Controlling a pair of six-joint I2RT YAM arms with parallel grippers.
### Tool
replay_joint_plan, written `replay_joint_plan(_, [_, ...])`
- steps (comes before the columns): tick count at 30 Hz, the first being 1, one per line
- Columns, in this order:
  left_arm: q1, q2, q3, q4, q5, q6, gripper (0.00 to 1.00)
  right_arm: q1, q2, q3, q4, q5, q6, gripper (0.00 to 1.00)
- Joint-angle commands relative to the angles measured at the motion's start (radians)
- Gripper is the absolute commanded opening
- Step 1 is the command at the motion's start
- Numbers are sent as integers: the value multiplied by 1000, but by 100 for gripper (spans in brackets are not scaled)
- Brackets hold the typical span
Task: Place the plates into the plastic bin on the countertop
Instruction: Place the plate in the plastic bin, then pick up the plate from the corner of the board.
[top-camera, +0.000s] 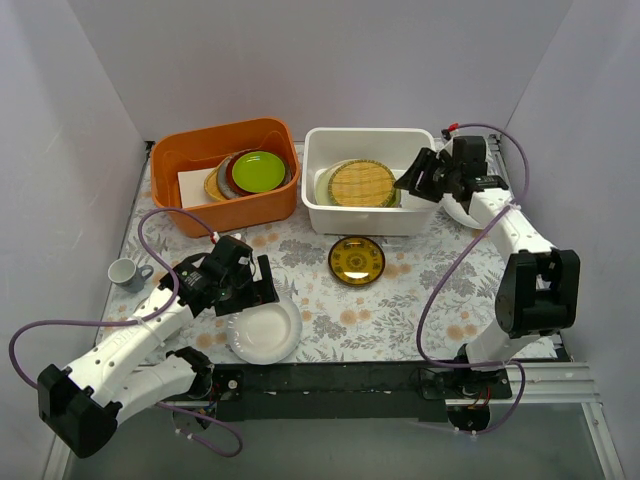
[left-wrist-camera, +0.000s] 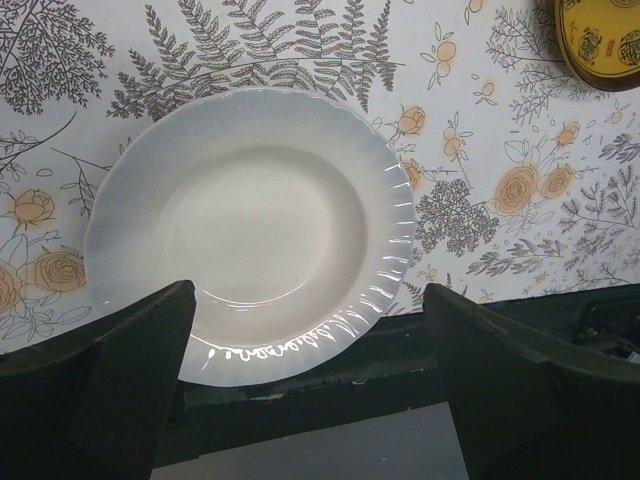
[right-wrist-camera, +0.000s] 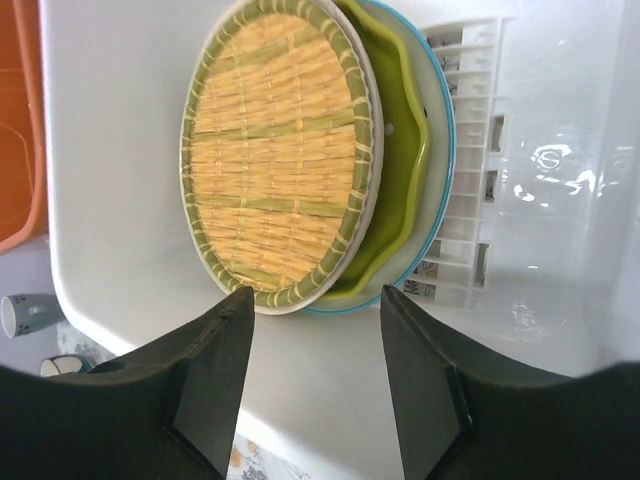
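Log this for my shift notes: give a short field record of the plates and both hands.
In plastic bin: woven yellow plate, resting on a green plate
On countertop: white plate; dark-and-gold plate
Left hand: open, at the white plate
Right hand: open, empty, over the plastic bin

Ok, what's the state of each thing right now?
Left hand: open, hovering at the plain white plate.
Right hand: open, empty, at the white bin.
Plain white plate: on the countertop, ungripped.
Dark-and-gold plate: on the countertop.
Woven yellow plate: in the bin, atop a green dish.
Orange tub: holds a green plate.
Cup: upright.
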Motion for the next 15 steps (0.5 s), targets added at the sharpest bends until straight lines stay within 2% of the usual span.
replay_joint_plan(1, [-10,-22,17,5,11,-11,98,2,-129,56,-33,60,-62,62])
replay_joint_plan(9, [-28,-10,15,17,12,-22,98,-6,-289,42,-50,91,-61,66])
replay_joint_plan(15, [-36,-24,14,15,12,-26,98,-64,-402,-25,-35,57,-15,68])
